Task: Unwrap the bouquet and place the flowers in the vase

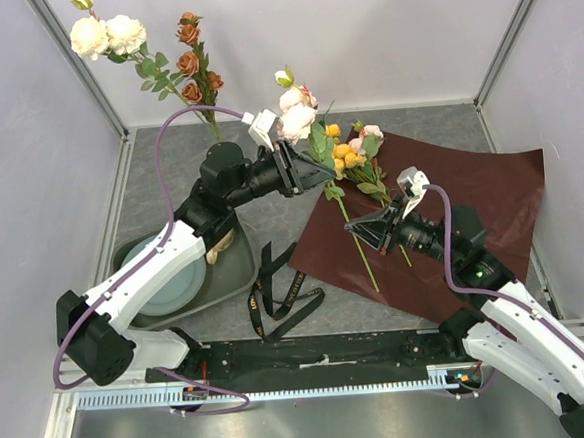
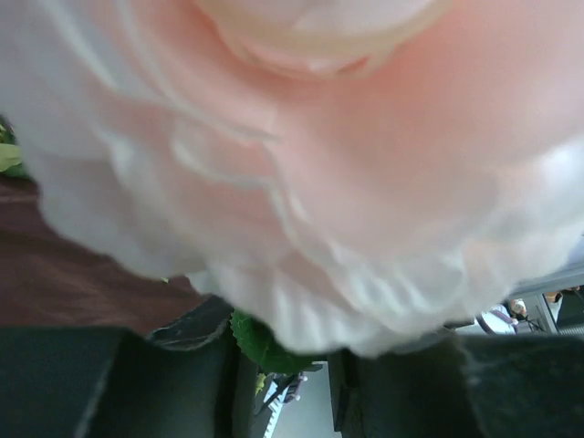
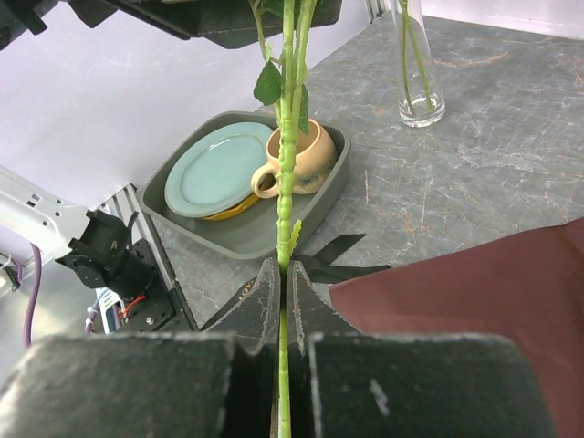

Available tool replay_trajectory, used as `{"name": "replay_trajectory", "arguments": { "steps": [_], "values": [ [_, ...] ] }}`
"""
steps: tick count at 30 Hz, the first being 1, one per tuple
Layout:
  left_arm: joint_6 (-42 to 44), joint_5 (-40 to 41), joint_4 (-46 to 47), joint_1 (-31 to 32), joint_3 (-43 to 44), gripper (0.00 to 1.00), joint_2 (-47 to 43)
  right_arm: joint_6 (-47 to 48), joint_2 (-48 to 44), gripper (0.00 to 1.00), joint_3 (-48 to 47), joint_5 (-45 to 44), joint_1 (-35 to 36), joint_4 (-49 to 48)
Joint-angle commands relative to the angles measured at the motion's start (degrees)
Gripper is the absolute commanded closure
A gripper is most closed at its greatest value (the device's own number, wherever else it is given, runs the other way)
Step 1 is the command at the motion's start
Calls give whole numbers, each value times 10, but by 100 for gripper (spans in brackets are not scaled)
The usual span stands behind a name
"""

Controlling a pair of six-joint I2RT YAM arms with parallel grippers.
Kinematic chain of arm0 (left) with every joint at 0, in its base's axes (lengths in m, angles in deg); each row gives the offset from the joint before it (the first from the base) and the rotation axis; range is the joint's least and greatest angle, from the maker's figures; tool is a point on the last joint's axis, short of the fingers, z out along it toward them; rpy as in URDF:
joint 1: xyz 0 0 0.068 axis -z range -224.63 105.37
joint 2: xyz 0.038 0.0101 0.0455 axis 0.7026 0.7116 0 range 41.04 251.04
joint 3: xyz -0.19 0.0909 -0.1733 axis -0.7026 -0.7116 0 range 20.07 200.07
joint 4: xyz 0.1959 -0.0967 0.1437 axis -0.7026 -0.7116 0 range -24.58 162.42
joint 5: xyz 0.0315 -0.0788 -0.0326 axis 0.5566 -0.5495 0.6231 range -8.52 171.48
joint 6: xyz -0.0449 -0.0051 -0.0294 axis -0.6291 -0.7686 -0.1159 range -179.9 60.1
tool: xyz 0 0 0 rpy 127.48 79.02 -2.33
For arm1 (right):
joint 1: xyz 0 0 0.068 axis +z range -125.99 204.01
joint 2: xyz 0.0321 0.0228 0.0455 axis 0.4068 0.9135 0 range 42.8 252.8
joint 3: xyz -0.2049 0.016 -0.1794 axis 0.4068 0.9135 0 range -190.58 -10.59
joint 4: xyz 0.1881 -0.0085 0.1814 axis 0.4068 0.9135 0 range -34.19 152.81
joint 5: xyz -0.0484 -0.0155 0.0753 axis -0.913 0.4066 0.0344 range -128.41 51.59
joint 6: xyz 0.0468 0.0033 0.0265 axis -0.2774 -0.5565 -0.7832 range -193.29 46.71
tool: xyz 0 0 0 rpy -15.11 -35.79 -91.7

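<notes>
Top external view: right end effector (image 1: 365, 228) clamped on green flower stem (image 3: 286, 182) over maroon paper (image 1: 471, 196) at 3 o'clock. Left end effector (image 1: 307, 168) at pink blooms (image 1: 295, 123), closure cannot be determined. Vase (image 3: 422, 105) at 11 o'clock.

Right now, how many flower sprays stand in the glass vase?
2 in the glass vase: the cream-white rose spray leaning left and the rust-orange rose spray right of it. No third shows.
</notes>
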Motion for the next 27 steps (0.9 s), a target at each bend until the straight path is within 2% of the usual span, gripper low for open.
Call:
{"name": "replay_trajectory", "arguments": {
  "steps": [1,9,10,11,12,13,14,16,17,20,23,27],
  "values": [
    [19,4,-3,2,39,66,4,21,-6,100,-21,4,2,1],
    [47,6,-39,2,70,81,24,29,-1,100,-22,5,2,4],
    [48,6,-43,2,72,93,25,30,-1,100,-23,3,2,5],
    [52,8,-45,2,74,98,27,31,-1,100,-23,1,2,9],
    [55,10,-46,2,74,98,25,31,-1,99,-24,-16,2,13],
    [58,10,-46,2,74,98,24,29,-1,94,-24,-26,2,20],
    [69,12,-48,2,74,98,23,26,0,78,-25,-39,3,24],
    [87,22,-66,2,77,98,16,15,3,59,-27,-87,2,41],
    [112,38,-77,2,82,98,12,10,8,44,-28,-106,2,48],
    [186,92,-152,2,108,98,-5,-14,17,24,-32,-186,2,88],
    [276,181,-233,2,152,98,-16,-31,32,17,-39,-240,2,129],
    [379,310,-287,-6,207,98,-21,-34,45,17,-45,-246,2,174]
  ]
}}
